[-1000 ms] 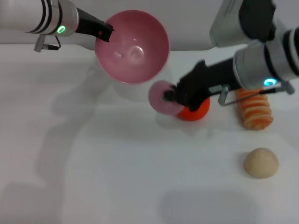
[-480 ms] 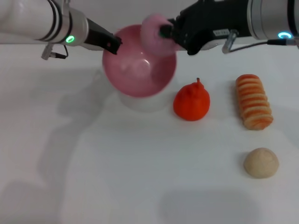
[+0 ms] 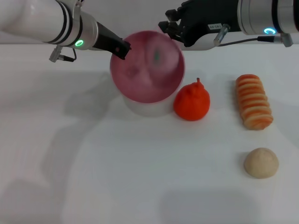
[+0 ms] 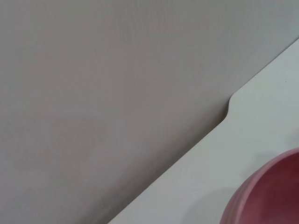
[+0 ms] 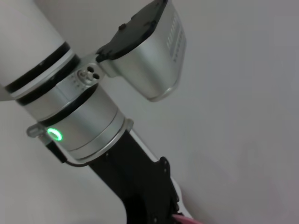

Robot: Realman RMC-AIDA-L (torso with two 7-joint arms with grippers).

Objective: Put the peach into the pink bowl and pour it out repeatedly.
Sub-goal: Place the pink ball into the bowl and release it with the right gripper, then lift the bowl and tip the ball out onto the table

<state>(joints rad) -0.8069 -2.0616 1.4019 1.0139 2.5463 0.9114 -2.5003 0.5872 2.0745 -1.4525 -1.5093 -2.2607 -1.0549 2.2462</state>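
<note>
Peach just dropped into the held bowl; the pour comes next.

The left end effector (image 3: 122,48) pinches the far-left rim of the pink bowl (image 3: 147,67) and holds it above the tabletop (image 3: 93,158), its mouth tipped toward the camera. The peach (image 3: 156,55) lies inside the bowl against its far wall, blurred, its dark stem just showing. The right end effector (image 3: 167,25) hangs at the bowl's far rim with its fingers spread and nothing in them. The placing step looks done. Next, I judge, the right arm must clear away, then the left wrist must roll the bowl until the peach tumbles out onto bare tabletop, away from the red fruit (image 3: 191,102) just beside the bowl.
</note>
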